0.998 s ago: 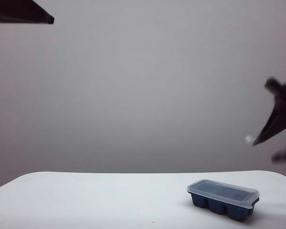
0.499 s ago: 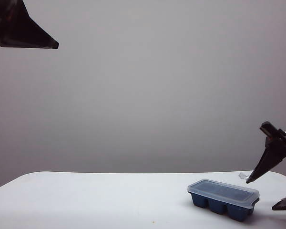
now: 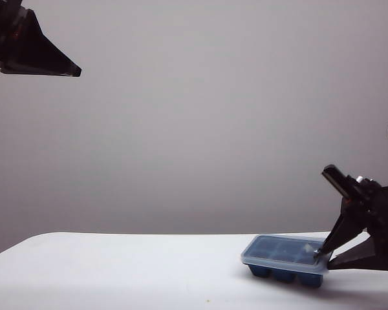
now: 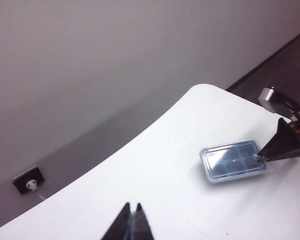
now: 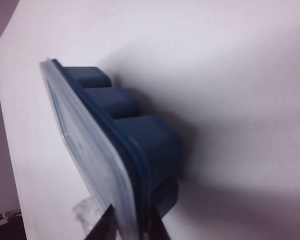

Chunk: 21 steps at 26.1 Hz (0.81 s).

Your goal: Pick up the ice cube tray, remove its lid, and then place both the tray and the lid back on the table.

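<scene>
The navy ice cube tray [image 3: 284, 274] lies on the white table [image 3: 116, 271] at the right, with the translucent lid [image 3: 278, 261] on top. My right gripper [image 3: 323, 256] comes in low from the right. It is closing on the tray's near end, one finger over the lid [image 5: 85, 145] and one under the tray's rim [image 5: 140, 135]. The left wrist view shows the lidded tray [image 4: 233, 161] with the right gripper [image 4: 260, 157] at its end. My left gripper [image 3: 74, 70] hangs shut and empty high at the upper left, its tips [image 4: 132, 206] far from the tray.
The table's rounded right edge [image 4: 210, 87] runs close behind the tray, with dark floor [image 4: 280, 65] beyond it. A wall socket [image 4: 27, 181] sits low on the grey wall. Bare tabletop stretches left of the tray.
The right gripper dropped from mid-air to the tray's right end and is closing on it. The tray slid a little left and turned. The left gripper sank slightly.
</scene>
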{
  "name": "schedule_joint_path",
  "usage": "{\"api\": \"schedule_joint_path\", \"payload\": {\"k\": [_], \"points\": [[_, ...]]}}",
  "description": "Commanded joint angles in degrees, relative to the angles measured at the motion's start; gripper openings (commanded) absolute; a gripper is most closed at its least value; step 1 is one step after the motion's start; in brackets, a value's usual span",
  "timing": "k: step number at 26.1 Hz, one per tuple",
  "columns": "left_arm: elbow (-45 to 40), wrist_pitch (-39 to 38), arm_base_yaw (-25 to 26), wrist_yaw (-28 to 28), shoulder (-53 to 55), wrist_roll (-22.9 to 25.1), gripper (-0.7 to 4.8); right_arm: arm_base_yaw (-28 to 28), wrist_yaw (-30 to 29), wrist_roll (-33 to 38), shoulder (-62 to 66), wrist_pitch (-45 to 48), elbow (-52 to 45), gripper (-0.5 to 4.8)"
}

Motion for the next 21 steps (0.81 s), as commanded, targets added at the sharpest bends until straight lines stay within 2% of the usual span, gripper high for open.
{"api": "schedule_joint_path", "payload": {"k": [1,4,6,7,8,9,10,11,13,14,15,17,19,21], "points": [[0.1,0.7,-0.1,0.4,-0.1,-0.1,-0.05,0.3,1.3,0.1,1.2,0.7,0.8,-0.09],[0.1,0.7,-0.1,0.4,-0.1,0.0,0.06,0.2,0.1,0.2,1.5,2.8,1.6,-0.09],[0.1,0.8,-0.1,0.5,-0.1,0.2,1.04,0.2,-6.3,1.1,1.4,3.8,4.1,-0.09],[0.1,0.7,-0.1,1.0,-0.1,1.6,2.03,0.2,-11.7,2.1,1.4,3.8,6.3,-0.09],[0.1,0.7,-0.1,1.7,0.0,3.0,2.79,0.2,-14.4,3.1,1.4,3.8,7.4,-0.09],[0.1,0.7,-0.1,3.0,0.0,6.3,3.81,0.2,-20.5,5.5,1.3,3.8,9.8,-0.09],[0.1,0.5,-0.1,4.1,0.0,8.9,4.31,0.2,-23.4,6.5,1.3,3.9,10.9,-0.09],[0.1,-0.5,-0.1,5.9,0.0,14.0,4.79,0.2,-28.8,8.1,1.3,3.9,12.7,-0.09],[0.1,-3.4,-0.1,9.2,-0.1,24.8,4.79,0.3,-38.1,10.7,1.1,3.9,15.9,-0.09],[0.1,-4.2,-0.1,10.1,0.0,26.7,4.79,0.3,-40.7,11.1,0.9,3.9,16.8,-0.09],[0.1,-4.8,-0.1,11.1,-0.1,26.8,4.79,0.3,-44.1,12.4,0.6,4.1,17.7,-0.09],[0.1,-5.0,-0.2,14.5,0.0,23.7,4.79,1.3,-46.8,12.8,0.2,4.1,18.6,-0.09],[0.1,-5.1,-1.1,14.8,0.0,21.1,4.79,3.7,-47.8,13.2,0.1,4.2,19.1,-0.09],[0.1,-6.1,-2.4,14.9,0.0,21.0,4.79,6.2,-48.2,13.2,0.1,4.2,19.7,-0.09]]}}
